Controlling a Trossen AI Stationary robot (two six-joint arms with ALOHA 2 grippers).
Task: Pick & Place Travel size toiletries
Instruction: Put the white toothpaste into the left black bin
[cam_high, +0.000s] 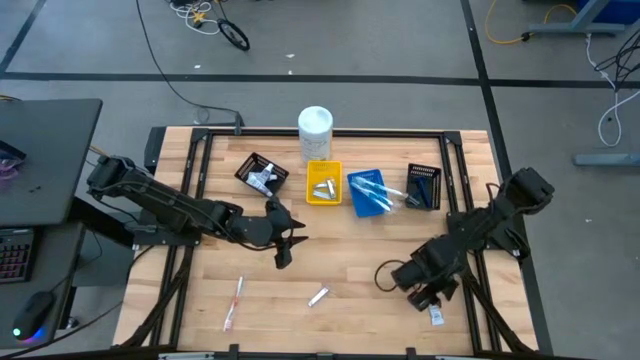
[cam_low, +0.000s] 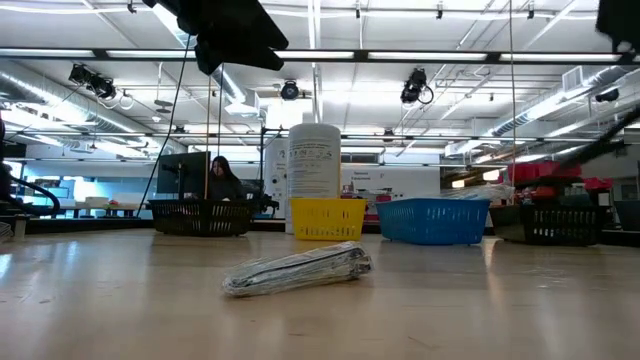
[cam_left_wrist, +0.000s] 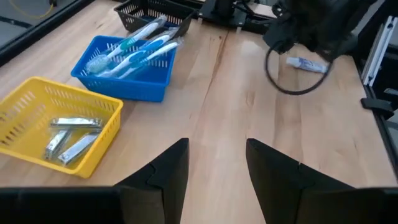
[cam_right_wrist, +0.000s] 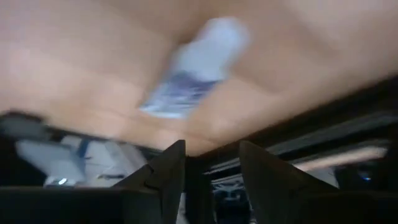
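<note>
My left gripper (cam_high: 284, 250) hovers open and empty over the table's middle left; its fingers (cam_left_wrist: 168, 171) point toward the yellow tray (cam_left_wrist: 93, 146) of silvery nail clippers (cam_left_wrist: 73, 124) and the blue tray (cam_left_wrist: 152, 84) of light-blue toothbrushes (cam_left_wrist: 140, 46). My right gripper (cam_high: 428, 296) is open near the near right corner, just short of a small white tube (cam_high: 437, 316) (cam_right_wrist: 193, 74) lying flat on the wood. A pink toothbrush (cam_high: 235, 300) and a silvery nail clipper (cam_high: 318, 296) (cam_low: 300, 268) lie flat on the near half of the table.
A tall white container (cam_high: 315, 128) stands at the far edge behind the yellow tray (cam_high: 323, 196). Black trays sit to the left (cam_high: 262, 175) and right (cam_high: 424, 186) of the row. Bare wood lies between the two arms. The near right table edge (cam_high: 470, 330) is close to the tube.
</note>
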